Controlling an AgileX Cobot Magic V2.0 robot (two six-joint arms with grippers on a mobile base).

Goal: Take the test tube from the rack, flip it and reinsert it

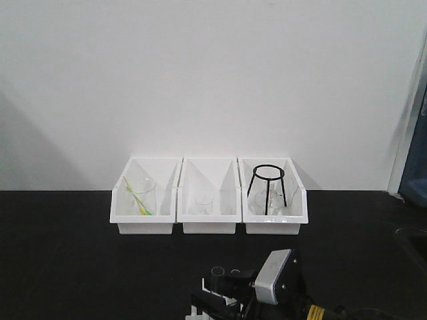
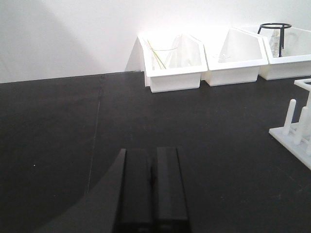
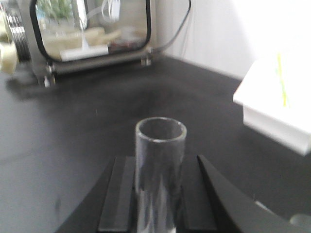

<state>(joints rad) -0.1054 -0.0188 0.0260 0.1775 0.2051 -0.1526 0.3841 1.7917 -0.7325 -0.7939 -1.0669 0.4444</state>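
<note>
A clear glass test tube [image 3: 160, 165] sits between the two dark fingers of my right gripper [image 3: 159, 161], which is shut on it; its open mouth points up. In the front view the right gripper [image 1: 223, 291] is low at the bottom edge, with the tube's mouth [image 1: 217, 271] just above it. Small white parts of the rack [image 1: 198, 311] show below it. The rack's base and pegs [image 2: 295, 130] also show at the right edge of the left wrist view. My left gripper [image 2: 153, 160] is shut and empty over the black table, left of the rack.
Three white open-fronted bins [image 1: 208, 227] stand at the back against the wall. They hold a beaker with a green stick [image 1: 140, 197], a small beaker [image 1: 203, 202] and a black ring stand [image 1: 267, 189]. A glass-fronted metal box [image 3: 87, 34] stands far left in the right wrist view.
</note>
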